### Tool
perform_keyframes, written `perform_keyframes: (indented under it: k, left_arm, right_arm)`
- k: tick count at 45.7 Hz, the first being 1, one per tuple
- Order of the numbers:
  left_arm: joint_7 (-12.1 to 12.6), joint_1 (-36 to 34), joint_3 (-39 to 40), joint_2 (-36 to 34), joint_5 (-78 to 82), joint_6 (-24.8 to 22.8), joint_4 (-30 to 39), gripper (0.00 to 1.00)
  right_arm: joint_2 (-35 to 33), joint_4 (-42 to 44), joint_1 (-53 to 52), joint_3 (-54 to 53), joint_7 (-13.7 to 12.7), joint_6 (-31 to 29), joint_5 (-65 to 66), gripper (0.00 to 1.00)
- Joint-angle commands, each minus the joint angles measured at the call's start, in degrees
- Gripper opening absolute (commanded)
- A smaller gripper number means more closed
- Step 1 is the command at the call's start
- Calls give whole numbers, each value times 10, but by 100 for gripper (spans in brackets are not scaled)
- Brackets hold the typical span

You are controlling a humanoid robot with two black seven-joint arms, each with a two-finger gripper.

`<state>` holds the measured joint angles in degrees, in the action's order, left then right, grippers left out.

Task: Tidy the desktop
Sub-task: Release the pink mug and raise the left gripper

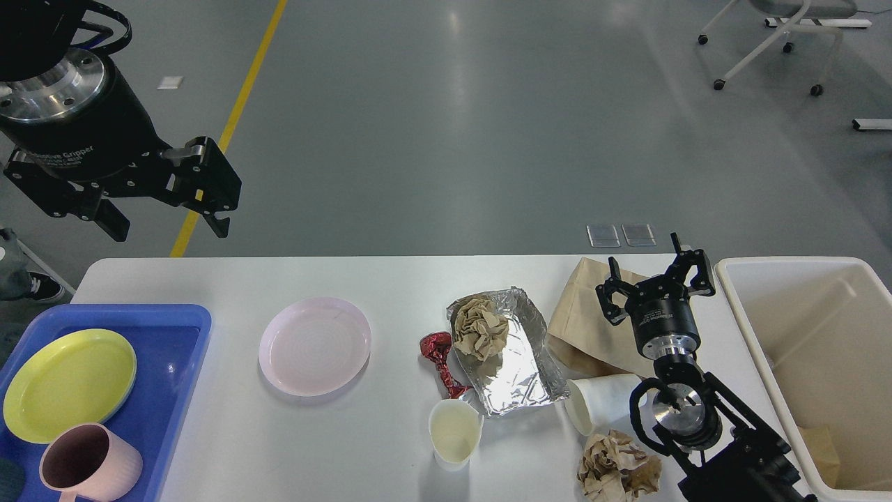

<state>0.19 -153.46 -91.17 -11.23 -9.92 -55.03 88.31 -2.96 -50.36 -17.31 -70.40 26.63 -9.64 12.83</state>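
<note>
Head view: both claws spread, empty – left claw [167, 223] high, right claw [655, 275] over desktop [390, 279].

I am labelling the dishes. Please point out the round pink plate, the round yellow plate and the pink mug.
round pink plate [314, 346], head view, centre of its dish.
round yellow plate [68, 385], head view, its middle.
pink mug [120, 466], head view, its outer wall.
</note>
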Motion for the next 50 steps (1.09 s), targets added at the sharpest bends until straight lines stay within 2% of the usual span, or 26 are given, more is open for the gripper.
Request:
perform_keyframes:
  k: [1,27,30,34,37,38,40,47,50]
  left_arm:
    - [13,-26,0,6,-34,0,28,95]
    - [4,13,18,13,-32,0,25,96]
    - [-3,20,21,14,-35,0,25,96]
    - [-26,39,21,15,-53,0,24,95]
    - [-34,57,21,15,-80,38,24,94]
    - [-34,79,15,15,-104,82,25,91]
    - [-34,104,14,16,-126,119,25,91]
    - [-29,196,11,31,-199,217,23,90]
    - [-15,235,16,36,-228,272,19,90]
  right_arm:
    - [0,0,0,0,0,0,0,100]
    - [0,0,0,0,0,0,0,100]
    - [0,-1,0,0,0,0,0,100]
    - [1,-1,0,0,0,1,0,100]
    - [1,-1,1,0,0,0,0,100]
    - [0,-1,0,0,0,0,0,100]
    - [0,-1,1,0,0,0,0,100]
    - [0,-1,1,0,0,0,0,100]
    - [1,-1,1,0,0,1,0,100]
